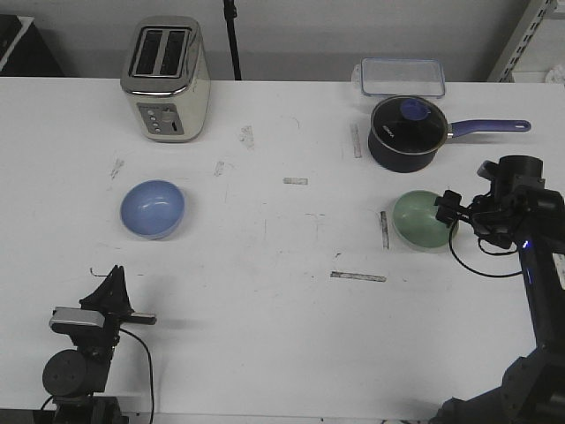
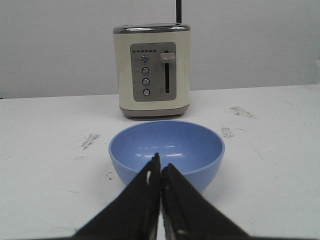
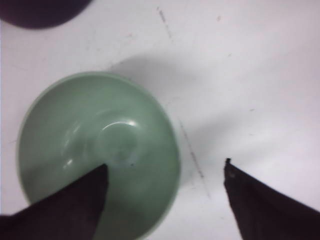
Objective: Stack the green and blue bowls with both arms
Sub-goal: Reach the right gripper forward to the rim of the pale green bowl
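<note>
While right pincer [image 3: 165, 172] straddles green bowl [image 3: 97, 155] rim apart, left pincer [image 2: 160, 172] together near blue bowl [image 2: 167, 150].

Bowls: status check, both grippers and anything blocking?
Left gripper shut, empty, short of blue bowl. Right gripper open, straddling green bowl rim, one finger inside. Bowls far apart, unstacked. Saucepan just behind green bowl; path between bowls open.

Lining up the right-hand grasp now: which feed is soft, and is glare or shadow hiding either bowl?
Right wrist view: soft and blurred, though the green bowl rim reads; small highlights inside, a faint shadow beside it. Left wrist view: sharp, with mild streaks on the blue bowl. Front view: evenly lit, neither bowl obscured.
</note>
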Controlling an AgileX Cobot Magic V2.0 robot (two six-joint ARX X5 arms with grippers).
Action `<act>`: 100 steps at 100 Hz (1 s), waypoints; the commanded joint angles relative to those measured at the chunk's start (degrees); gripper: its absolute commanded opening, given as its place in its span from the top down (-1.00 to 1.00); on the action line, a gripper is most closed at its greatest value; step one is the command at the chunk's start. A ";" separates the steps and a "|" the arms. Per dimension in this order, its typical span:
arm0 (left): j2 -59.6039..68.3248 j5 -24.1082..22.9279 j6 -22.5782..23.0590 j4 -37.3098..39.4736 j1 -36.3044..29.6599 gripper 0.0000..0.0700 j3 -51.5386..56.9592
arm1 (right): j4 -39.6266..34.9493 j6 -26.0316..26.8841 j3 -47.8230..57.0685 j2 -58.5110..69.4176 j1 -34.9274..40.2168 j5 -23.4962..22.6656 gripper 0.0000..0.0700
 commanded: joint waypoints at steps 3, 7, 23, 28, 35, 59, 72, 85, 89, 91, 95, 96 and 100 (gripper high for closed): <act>-0.09 -0.04 -0.13 0.70 -0.02 0.99 -1.29 | 0.57 -0.35 1.29 2.60 -0.48 -1.11 -0.64; -0.09 -0.04 -0.13 0.70 -0.02 0.99 -1.29 | 0.68 -0.35 1.29 3.26 -0.55 -1.22 -0.64; -0.09 -0.02 -0.13 0.70 -0.02 0.99 -1.29 | 2.19 -0.55 1.29 5.73 -0.87 -1.11 -0.61; -0.09 -0.04 -0.13 0.70 -0.02 0.99 -1.29 | 2.84 -0.55 1.29 6.43 -0.92 -1.14 -0.61; -0.09 -0.02 -0.13 0.70 -0.02 0.99 -1.29 | 3.63 -0.57 1.29 7.32 -0.94 -1.14 -0.49; -0.09 -0.02 -0.13 0.70 -0.02 0.99 -1.29 | 5.14 -0.59 1.29 8.50 -0.92 -1.20 0.17; -0.09 -0.02 -0.13 0.70 -0.02 0.99 -1.29 | 4.79 -0.92 1.29 8.57 -0.92 -1.22 0.18; -0.09 -0.02 -0.13 0.70 -0.02 0.99 -1.29 | 4.68 -1.64 1.27 8.63 -0.92 -1.20 0.18; -0.09 -0.04 -0.13 0.70 -0.02 0.99 -1.29 | 4.66 -1.64 1.27 8.70 -0.92 -1.20 0.18; -0.09 -0.04 -0.13 0.70 -0.02 0.99 -1.29 | 4.66 -1.64 1.27 8.76 -0.92 -1.22 0.18; -0.09 -0.02 -0.13 0.70 -0.02 0.99 -1.29 | 4.55 -1.64 1.27 8.92 -0.92 -1.22 0.18; -0.09 -0.04 -0.13 0.70 -0.02 0.99 -1.29 | 4.44 -1.64 1.27 8.94 -0.92 -1.20 0.18; -0.09 -0.02 -0.13 0.70 -0.02 0.99 -1.29 | 4.22 -1.64 1.27 9.09 -0.92 -1.22 0.18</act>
